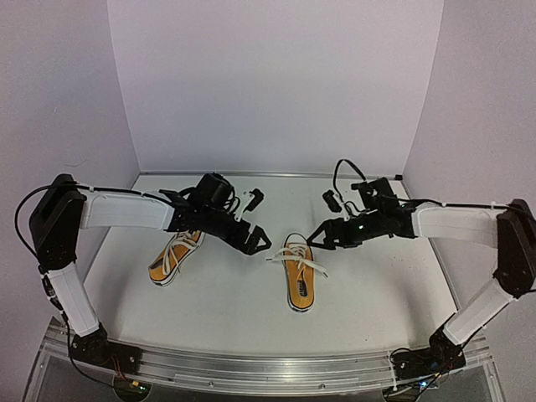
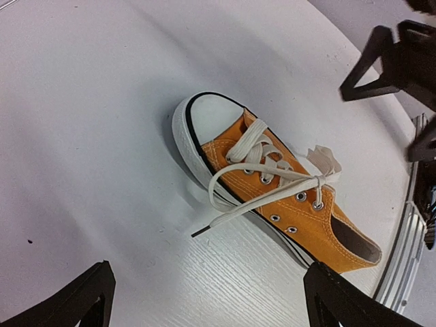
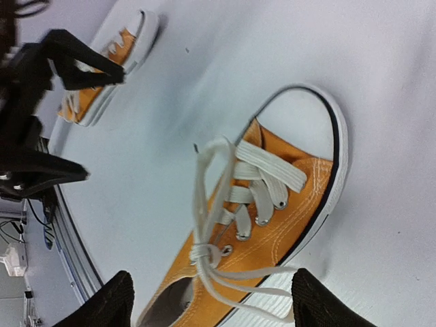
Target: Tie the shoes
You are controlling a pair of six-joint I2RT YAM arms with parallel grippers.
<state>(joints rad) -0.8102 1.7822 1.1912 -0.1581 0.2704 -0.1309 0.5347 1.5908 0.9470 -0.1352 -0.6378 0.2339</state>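
Two orange-yellow shoes with white laces lie on the white table. The middle shoe [image 1: 299, 283] [image 2: 272, 197] [image 3: 286, 211] has its laces gathered in a knot [image 3: 208, 251], with one loop [image 3: 204, 177] toward the toe and strands trailing over the sole. The other shoe [image 1: 165, 266] [image 3: 102, 75] lies to the left under my left arm, its laces draped loosely across it. My left gripper [image 1: 261, 240] [image 2: 204, 310] hovers open just left of the middle shoe's toe. My right gripper [image 1: 316, 239] [image 3: 214, 313] hovers open just right of that toe. Neither holds anything.
A metal rail [image 1: 268, 368] runs along the near table edge, with both arm bases on it. White walls close in the table at the back and sides. Loose cables [image 1: 339, 180] hang off the right wrist.
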